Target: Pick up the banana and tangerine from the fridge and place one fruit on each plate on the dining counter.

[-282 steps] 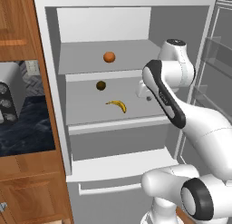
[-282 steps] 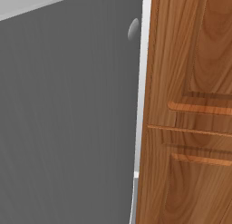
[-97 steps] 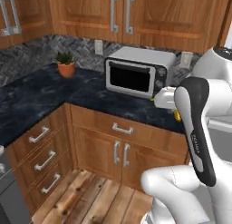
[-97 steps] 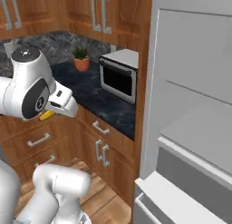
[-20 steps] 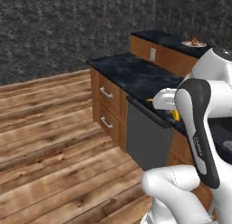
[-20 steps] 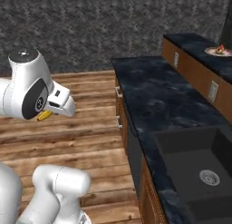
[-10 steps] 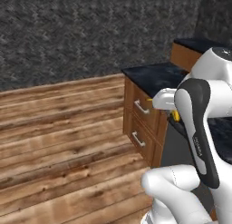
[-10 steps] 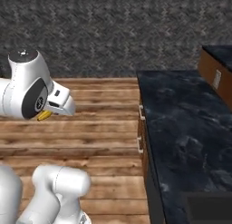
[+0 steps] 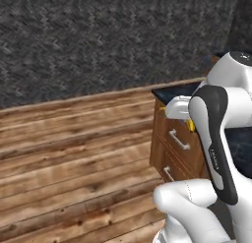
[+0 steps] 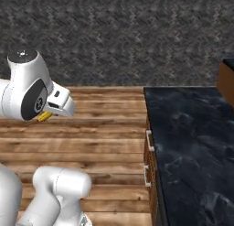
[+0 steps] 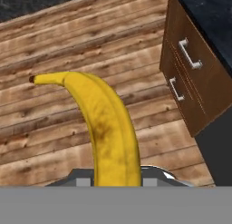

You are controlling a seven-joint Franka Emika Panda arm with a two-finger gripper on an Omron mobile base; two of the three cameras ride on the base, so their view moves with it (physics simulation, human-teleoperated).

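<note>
You are looking at the gripper (image 10: pixel 45 114) clamped on the banana (image 11: pixel 102 123): the jaws are pressing together on the fruit's lower end, with nothing else between them. In the hand view the banana is rising from the bottom edge and curving up and to the left, its dark tip pointing toward the left side, and a brown bruise is showing partway along its yellow skin. The fingertips themselves are hidden under the fruit there, so you cannot see how they are seated on it.

In the right base view a short yellow piece of the banana (image 10: pixel 44 116) is peeking out below the white hand, which is hanging in the air above the wooden floor (image 10: pixel 105 129), well apart from the drawer-fronted counter (image 10: pixel 192 147) with its dark marbled top. In the left base view a sliver of banana (image 9: pixel 189 124) is showing beside the arm's white forearm, in front of the counter's wooden drawers (image 9: pixel 174 141).

The banana is touching nothing but the gripper; it is being carried over the plank floor, with the grey herringbone wall (image 9: pixel 98 40) standing behind. In the hand view two metal drawer handles (image 11: pixel 190 55) are showing to the right of the fruit.
</note>
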